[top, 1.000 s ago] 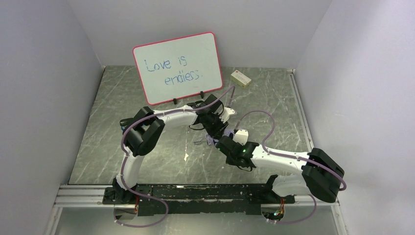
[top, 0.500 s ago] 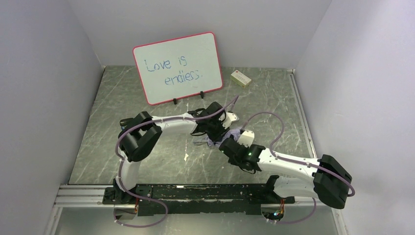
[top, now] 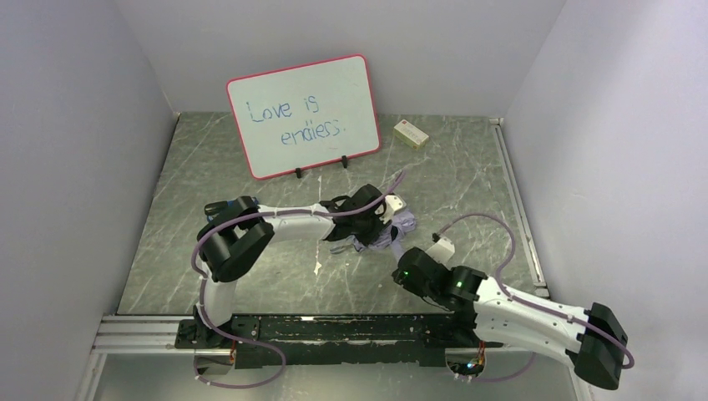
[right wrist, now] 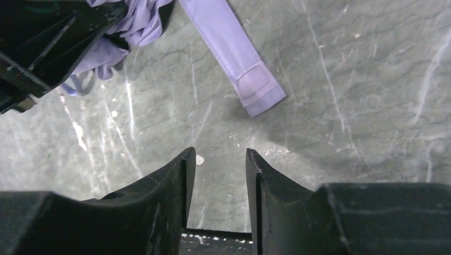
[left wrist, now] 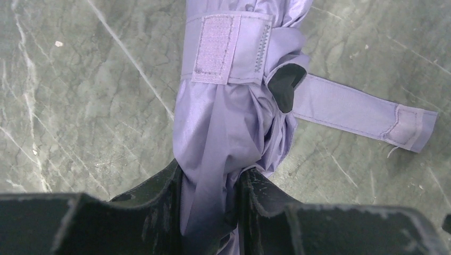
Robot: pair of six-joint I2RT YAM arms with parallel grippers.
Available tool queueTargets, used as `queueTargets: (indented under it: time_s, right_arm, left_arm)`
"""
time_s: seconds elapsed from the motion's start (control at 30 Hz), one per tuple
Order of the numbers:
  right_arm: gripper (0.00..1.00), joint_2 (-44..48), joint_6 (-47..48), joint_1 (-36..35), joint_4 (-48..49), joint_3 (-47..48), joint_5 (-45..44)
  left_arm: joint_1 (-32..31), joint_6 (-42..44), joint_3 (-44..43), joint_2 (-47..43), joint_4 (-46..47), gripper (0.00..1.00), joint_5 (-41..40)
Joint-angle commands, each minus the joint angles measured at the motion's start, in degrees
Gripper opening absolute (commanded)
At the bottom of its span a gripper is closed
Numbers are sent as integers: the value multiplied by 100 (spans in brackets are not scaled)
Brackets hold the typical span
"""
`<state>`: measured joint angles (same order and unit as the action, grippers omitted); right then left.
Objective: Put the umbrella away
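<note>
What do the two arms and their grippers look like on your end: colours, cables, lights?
Both arms match: the left arm and right arm have white tubular links joined by bulky black joint housings. A thin lavender cable loops along each. A small green light glows near the right wrist. The left gripper and right gripper have matte black tapered fingers with scuffed edges.

Cloth, plastic and veined stone
My left pincer (left wrist: 213,175) is matt black plastic, grainy; the umbrella (left wrist: 223,133) is thin lavender cloth, creased, faintly shiny; its strap (left wrist: 345,106) is flat woven cloth, fuzzy at the stitched end; the counter (left wrist: 80,95) looks smooth, grey-green, marbled.
</note>
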<state>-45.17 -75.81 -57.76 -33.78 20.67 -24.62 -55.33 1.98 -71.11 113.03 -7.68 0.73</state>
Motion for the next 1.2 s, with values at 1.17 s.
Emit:
queueTargets:
  time_s: [1.17]
  right_arm:
    - [48,1137,-1650,214,-2654,1704,-2826]
  left_arm:
    - [-683,211,582,851,-920,5,-2798]
